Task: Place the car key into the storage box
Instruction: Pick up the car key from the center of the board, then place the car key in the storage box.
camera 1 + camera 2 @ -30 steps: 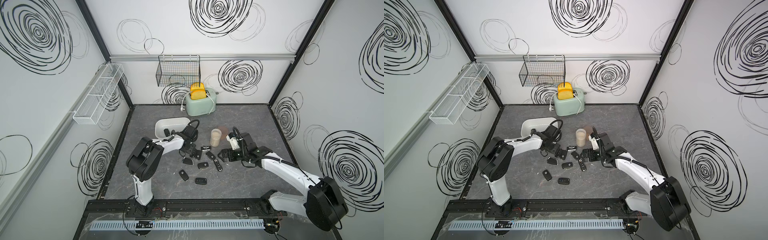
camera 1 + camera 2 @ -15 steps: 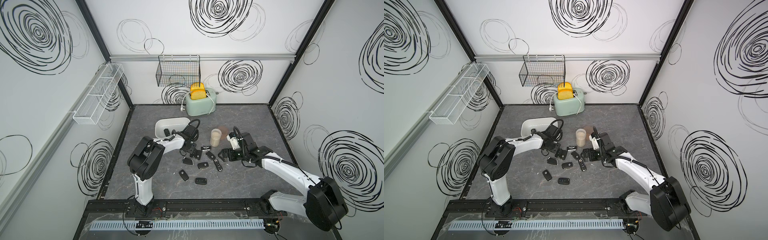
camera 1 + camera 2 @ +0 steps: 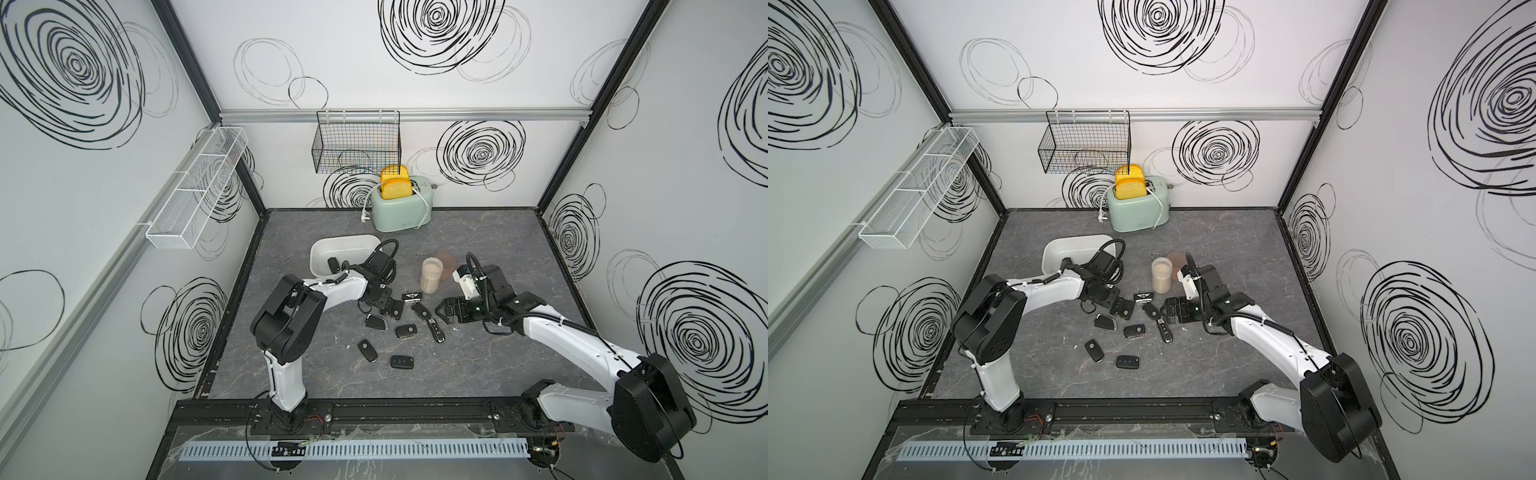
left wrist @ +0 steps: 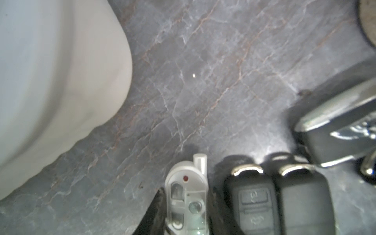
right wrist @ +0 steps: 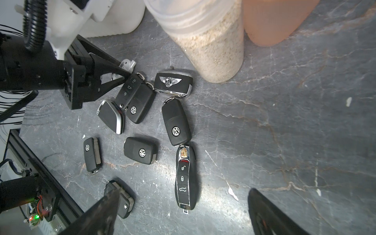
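Observation:
My left gripper [image 4: 186, 205] is shut on a small white car key [image 4: 187, 183] with grey buttons and a red dot, low over the table. In both top views this gripper [image 3: 376, 300] [image 3: 1100, 297] covers the key. The right wrist view shows the white key [image 5: 127, 64] at the left fingertips. The storage box [image 3: 349, 248] [image 3: 1075, 245], a white tub, stands just behind the left gripper and holds one black key [image 3: 333, 264]. Its outer wall [image 4: 61, 71] is close by. My right gripper [image 3: 442, 312] [image 5: 183, 219] is open over the table, holding nothing.
Several black car keys [image 3: 409, 330] [image 5: 176, 124] lie scattered between the grippers, two [image 4: 280, 199] right beside the held one. A jar of beige grain [image 3: 430, 275] and an orange lid [image 3: 446, 266] stand behind them. A green toaster [image 3: 401, 208], black wire basket [image 3: 355, 147] and white mesh tray [image 3: 199, 191] sit at the back.
The left gripper's jaws have closed on the white key. The right arm has not moved.

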Robot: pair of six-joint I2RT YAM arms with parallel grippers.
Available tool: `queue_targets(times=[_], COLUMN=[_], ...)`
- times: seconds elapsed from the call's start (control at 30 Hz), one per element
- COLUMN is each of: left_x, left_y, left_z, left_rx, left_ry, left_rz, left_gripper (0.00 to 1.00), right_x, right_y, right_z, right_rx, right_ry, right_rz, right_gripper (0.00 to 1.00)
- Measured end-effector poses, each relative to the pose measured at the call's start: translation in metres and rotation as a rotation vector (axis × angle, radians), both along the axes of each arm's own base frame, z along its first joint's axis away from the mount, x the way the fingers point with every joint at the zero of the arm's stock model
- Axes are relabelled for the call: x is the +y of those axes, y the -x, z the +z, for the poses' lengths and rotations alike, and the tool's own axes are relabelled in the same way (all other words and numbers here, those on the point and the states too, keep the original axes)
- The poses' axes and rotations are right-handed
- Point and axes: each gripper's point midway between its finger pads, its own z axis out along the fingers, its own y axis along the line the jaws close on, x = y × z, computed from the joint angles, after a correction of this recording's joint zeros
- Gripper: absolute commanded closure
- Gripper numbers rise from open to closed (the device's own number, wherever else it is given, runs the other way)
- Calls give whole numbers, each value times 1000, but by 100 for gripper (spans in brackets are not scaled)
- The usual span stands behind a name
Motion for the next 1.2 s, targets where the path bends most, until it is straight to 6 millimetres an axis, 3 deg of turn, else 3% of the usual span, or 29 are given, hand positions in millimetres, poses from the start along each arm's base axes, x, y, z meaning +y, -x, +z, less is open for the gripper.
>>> queue_targets(times=[0.23, 0.43, 0.67, 0.9, 1.03, 1.2], left_x=[5, 20, 51, 83, 97, 107], left_y=[12, 7, -12, -49, -77, -103], left_z=[42, 73, 102, 133, 135, 110], left_rx=[-58, -97, -148, -228, -249, -217], left_ry=[115, 231, 317, 354, 347, 296], left_rz=[57, 142, 260, 358, 403, 437], left_gripper=[77, 77, 76, 76, 73, 74], right_x=[4, 7, 9, 12, 16, 20], right_y=[2, 1, -2, -7, -14, -22], right_z=[2, 4, 6, 3, 5, 3], right_rx=[10, 7, 0, 4, 0, 4], right_ry=[-25, -43, -55, -53, -54, -47], right_rz=[8, 9, 11, 10, 10, 7], right_gripper=[1, 1, 1, 1, 1, 1])
